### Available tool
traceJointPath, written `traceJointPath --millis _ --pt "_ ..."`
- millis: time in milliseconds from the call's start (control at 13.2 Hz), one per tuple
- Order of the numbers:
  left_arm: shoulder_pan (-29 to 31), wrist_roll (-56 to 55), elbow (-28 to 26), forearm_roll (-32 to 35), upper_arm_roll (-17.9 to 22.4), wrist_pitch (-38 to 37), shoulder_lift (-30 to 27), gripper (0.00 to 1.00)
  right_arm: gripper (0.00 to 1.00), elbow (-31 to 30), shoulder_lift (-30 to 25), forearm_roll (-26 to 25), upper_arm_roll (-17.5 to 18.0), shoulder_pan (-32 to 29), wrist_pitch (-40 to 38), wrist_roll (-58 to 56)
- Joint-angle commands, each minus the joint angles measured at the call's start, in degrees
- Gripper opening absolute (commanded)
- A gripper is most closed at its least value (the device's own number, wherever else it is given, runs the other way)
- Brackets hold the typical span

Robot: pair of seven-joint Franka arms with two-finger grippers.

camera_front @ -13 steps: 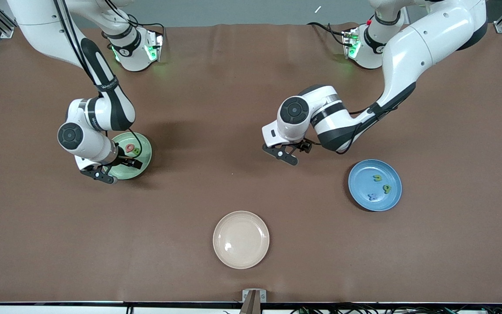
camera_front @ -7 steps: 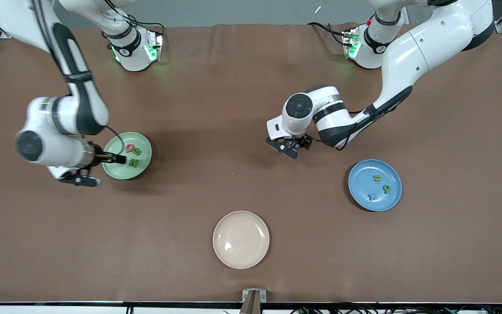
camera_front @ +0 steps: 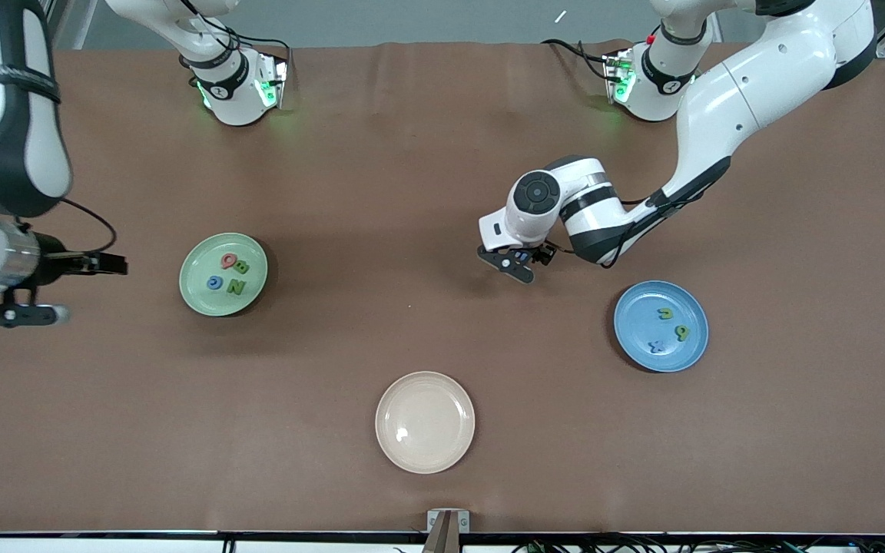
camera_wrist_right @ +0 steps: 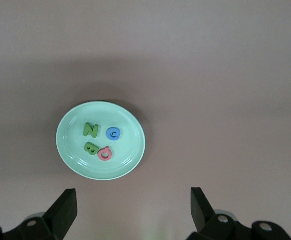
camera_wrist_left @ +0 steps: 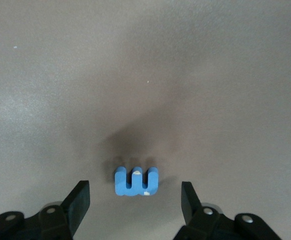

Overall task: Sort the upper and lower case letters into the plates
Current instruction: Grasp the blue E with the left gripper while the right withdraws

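While the right claw (camera_front: 116, 265) hangs spread, the left claw (camera_wrist_left: 134, 200) straddles a blue letter (camera_wrist_left: 136, 181), spread.

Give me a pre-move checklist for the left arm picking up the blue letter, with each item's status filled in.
1. Left gripper open: ok, fingers spread wide.
2. Blue letter centred between the fingers: ok; it lies on the table, untouched.
3. Blue plate ready to receive: ok, three letters in it, bare room left.
4. Right gripper out of the way: ok, open, empty, away from the mint green plate.
5. Letter's case: cannot tell.
6. Cream plate off the path: ok.
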Motion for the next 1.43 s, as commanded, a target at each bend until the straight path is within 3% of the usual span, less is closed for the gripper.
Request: traceJointPath --millis 0,302,529,755,1057,1359 --pt "-0.69 -1.13 -0.71 1.51 1.08 1.19 -0.55 0.67 1.00 4.89 0.40 -0.86 0.75 -2.59 -2.05 -2.19" --pt "-1.31 -1.13 -0.62 2.48 2.22 2.51 -0.20 0.57 1.00 5.34 -0.13 -0.51 0.92 -3.83 -2.58 -4.05" --pt "-1.83 -2.09 -0.36 2.39 2.22 2.51 -0.20 0.42 1.00 6.39 -0.04 0.28 1.10 -3.74 -3.27 -4.05" --pt "-2.18 -3.85 -0.18 2.39 2.31 2.51 -0.29 0.20 1.00 9.80 0.57 -0.42 1.19 -3.21 -3.45 -4.40" --pt "0.27 -3.24 -0.01 1.86 1.52 1.55 -2.56 0.17 1.00 10.17 0.57 0.37 1.27 -3.12 -3.80 -4.05" --pt "11.68 3.58 4.20 1.60 -8.49 -8.45 -2.93 0.15 1.00 10.17 0.57 0.20 1.27 -2.86 -6.97 -4.22"
